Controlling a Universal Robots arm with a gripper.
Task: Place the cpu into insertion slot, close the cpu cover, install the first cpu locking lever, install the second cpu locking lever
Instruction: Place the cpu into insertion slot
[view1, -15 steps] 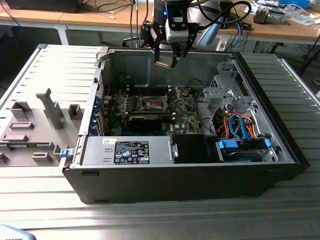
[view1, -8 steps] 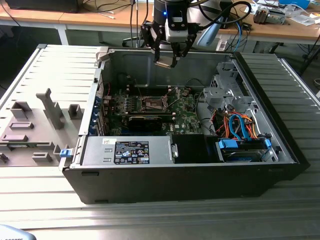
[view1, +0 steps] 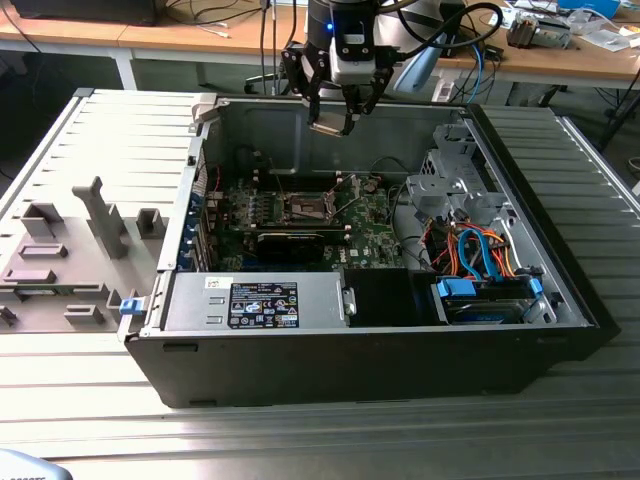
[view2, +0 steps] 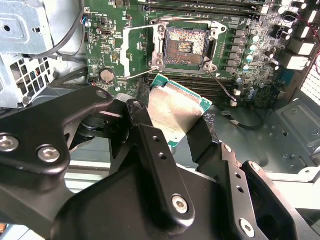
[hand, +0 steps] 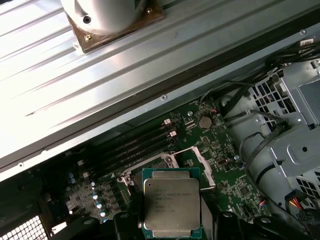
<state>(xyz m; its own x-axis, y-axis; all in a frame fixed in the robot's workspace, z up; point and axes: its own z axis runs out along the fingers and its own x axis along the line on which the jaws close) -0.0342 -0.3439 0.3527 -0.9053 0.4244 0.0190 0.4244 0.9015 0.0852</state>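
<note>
Exterior view: pincer (view1: 331, 124) hung above the open PC case (view1: 400, 375), pinching the cpu (view1: 328, 127) well clear of the green motherboard (view1: 370, 235). Insertion slot (view1: 303, 208) sat bare on the board below. Case lay on the ribbed metal counter (view1: 300, 440).

Second wrist view: black fingers (view2: 139, 120) clamped the cpu (view2: 175, 112) on two opposite edges, chip tilted, silvery top showing. Insertion slot (view2: 185, 47) was open and empty, contacts exposed. cpu cover (view2: 136, 49) was flipped up just beside the slot, probably fully back, though the angle was hard to judge. A thin locking lever (view2: 137, 74) stuck out by the socket's corner.

First wrist view: cpu (hand: 171, 202) hung over the socket area, hiding most of it. cpu cover (hand: 200, 162) stood open beside it. Chip not seated yet.
</note>
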